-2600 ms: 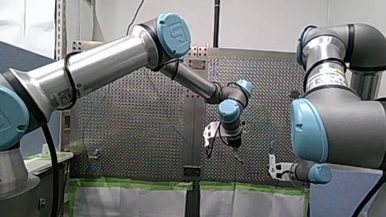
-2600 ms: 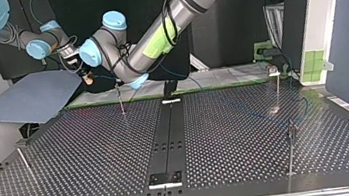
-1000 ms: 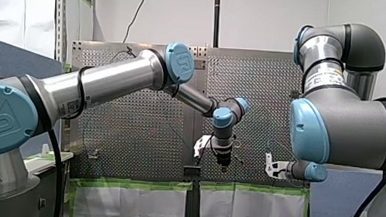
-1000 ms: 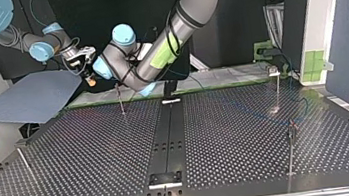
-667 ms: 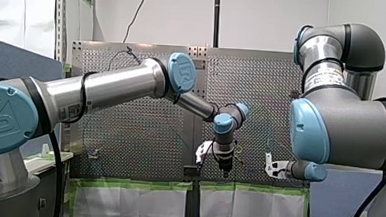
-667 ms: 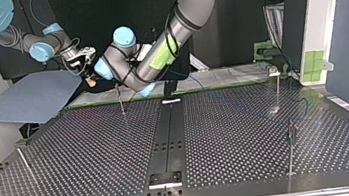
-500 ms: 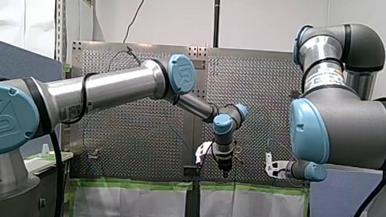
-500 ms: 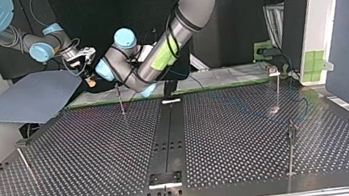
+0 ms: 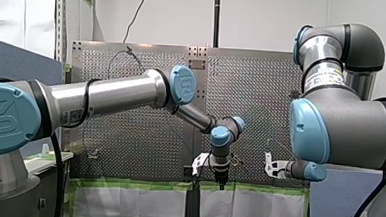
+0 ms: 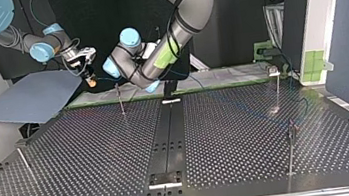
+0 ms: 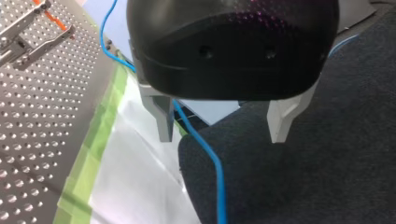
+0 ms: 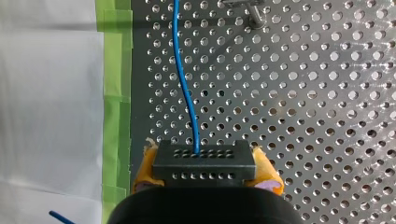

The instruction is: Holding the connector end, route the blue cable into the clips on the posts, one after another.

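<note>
One connector | clamped in R tool | blue cable ahead

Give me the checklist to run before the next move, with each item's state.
1. Right gripper shut on connector: ok.
2. Cable leaves the connector without a kink: ok.
3. Left gripper open, cable running between its fingers: ok.
4. Cable clipped into nearest post: cannot tell.
5. Grippers apart in the front view: ok.
</note>
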{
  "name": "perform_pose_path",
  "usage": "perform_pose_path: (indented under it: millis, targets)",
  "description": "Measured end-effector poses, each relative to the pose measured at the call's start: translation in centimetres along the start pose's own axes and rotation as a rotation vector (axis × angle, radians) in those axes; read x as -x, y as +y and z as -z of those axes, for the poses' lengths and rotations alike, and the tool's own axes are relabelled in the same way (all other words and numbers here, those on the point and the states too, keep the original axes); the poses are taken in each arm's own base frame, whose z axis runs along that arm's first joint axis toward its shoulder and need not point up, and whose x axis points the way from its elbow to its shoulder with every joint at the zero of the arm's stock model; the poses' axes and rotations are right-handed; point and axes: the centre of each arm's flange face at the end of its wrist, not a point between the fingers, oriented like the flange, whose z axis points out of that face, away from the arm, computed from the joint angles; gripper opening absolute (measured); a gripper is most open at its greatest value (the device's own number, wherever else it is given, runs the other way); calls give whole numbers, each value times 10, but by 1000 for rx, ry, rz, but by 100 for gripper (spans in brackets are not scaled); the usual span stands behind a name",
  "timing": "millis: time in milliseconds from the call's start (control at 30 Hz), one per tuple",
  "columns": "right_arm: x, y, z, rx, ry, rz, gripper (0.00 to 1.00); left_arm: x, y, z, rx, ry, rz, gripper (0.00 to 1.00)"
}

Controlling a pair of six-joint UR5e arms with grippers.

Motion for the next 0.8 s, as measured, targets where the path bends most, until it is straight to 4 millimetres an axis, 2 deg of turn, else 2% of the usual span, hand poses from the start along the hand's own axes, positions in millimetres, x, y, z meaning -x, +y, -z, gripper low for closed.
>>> perform_pose_path:
  millis: [633, 800]
  targets:
    - [-1, 0, 0, 0, 2, -3, 0, 17, 11, -16, -22, -71, 61, 100]
    - [0, -1, -1, -2, 0, -4, 0, 8, 19, -33, -9, -51, 62, 100]
